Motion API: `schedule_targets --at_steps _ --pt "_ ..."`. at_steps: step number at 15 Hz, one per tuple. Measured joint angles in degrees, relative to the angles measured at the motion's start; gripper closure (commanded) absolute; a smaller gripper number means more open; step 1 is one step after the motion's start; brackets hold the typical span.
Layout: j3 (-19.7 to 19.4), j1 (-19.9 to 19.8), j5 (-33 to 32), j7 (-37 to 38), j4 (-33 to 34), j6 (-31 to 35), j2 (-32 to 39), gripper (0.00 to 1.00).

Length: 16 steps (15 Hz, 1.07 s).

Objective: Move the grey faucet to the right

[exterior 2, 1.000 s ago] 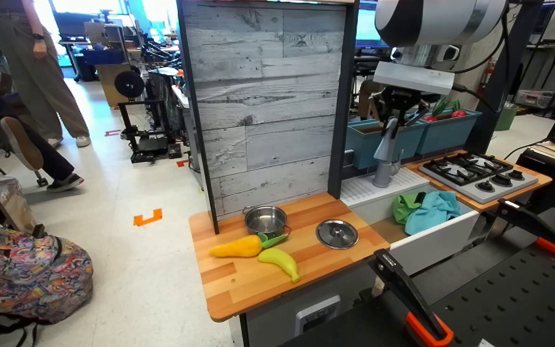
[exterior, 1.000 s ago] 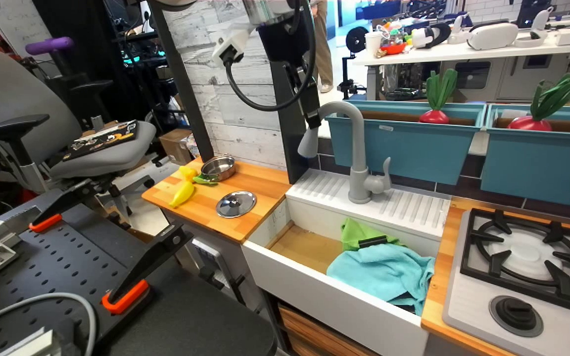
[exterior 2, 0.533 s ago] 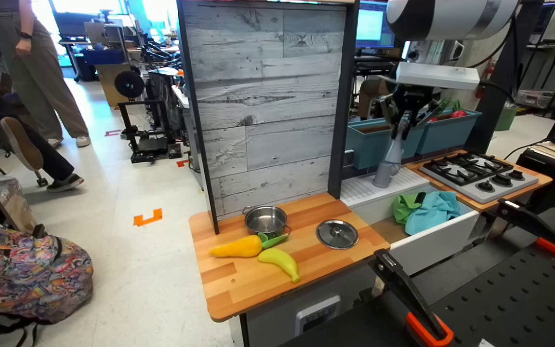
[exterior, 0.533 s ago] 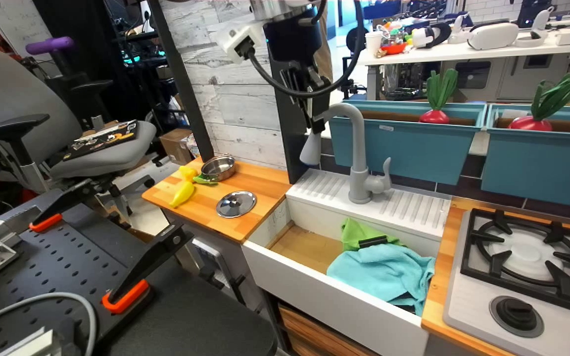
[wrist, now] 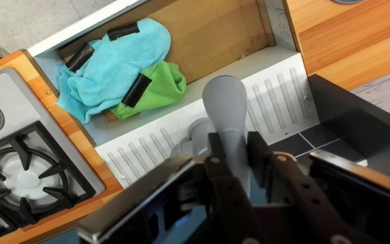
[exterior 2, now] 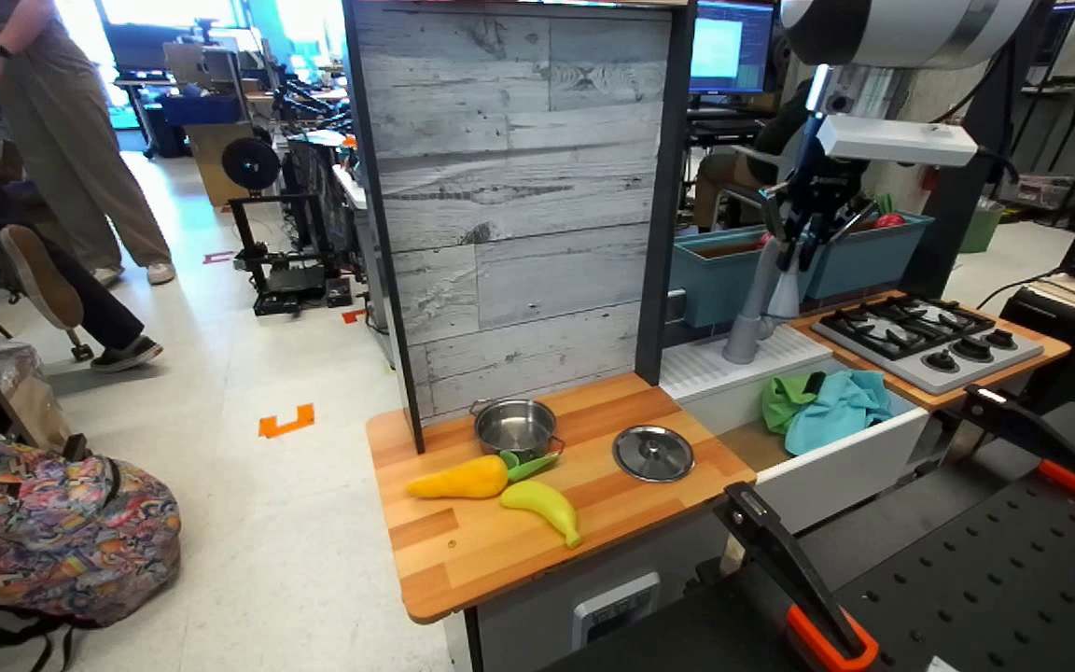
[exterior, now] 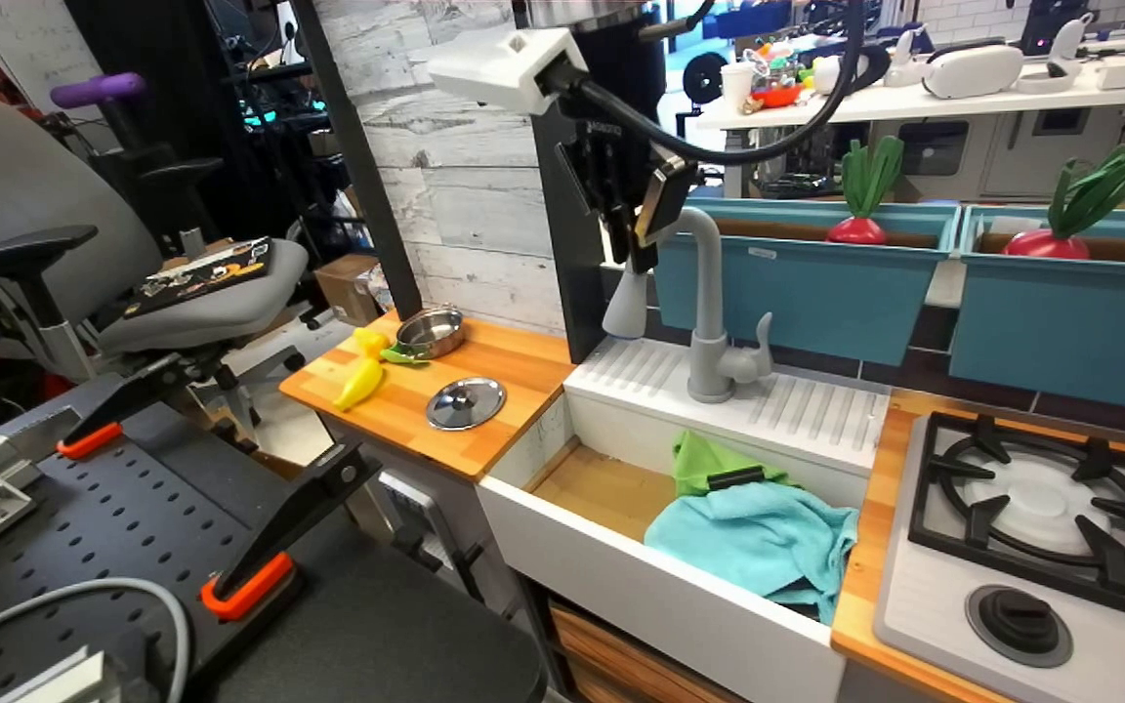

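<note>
The grey faucet stands upright on the white ribbed ledge behind the sink, and it also shows in an exterior view. Its side lever is on the stem's right. My gripper is shut around the hooked spout, just above the flared spout head; it also shows in an exterior view. In the wrist view the two black fingertips lie on either side of the spout, close against it. The stem's base is partly behind the spout there. The fingers hide part of the spout.
The sink below holds a blue cloth and a green cloth. Teal planters stand behind the faucet. A dark post rises at the ledge's end. A stove and a wooden counter flank the sink.
The gripper and the spout head have swung together, rightward in both exterior views and toward the front of the sink. The faucet's base has stayed in place. The arm has turned with it.
</note>
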Motion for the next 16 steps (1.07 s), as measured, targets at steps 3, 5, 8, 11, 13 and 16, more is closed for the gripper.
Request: schedule_targets --at_steps 3,5,8,11,13,16 --pt "0.1 -0.5 -0.1 -3.0 0.5 -1.0 0.1 0.94" --pt "0.1 -0.7 -0.3 -4.2 0.7 -1.4 0.2 0.94" --pt "0.0 -0.7 -1.3 -5.1 0.8 -1.6 0.2 0.52" --pt "-0.4 -0.7 -2.2 -5.2 0.7 -2.3 -0.1 0.36" --pt "-1.4 -0.7 -3.9 -5.2 0.5 -5.1 -1.4 0.21" --pt "-3.5 -1.8 -6.6 -5.8 -0.5 -9.3 -4.4 0.01"
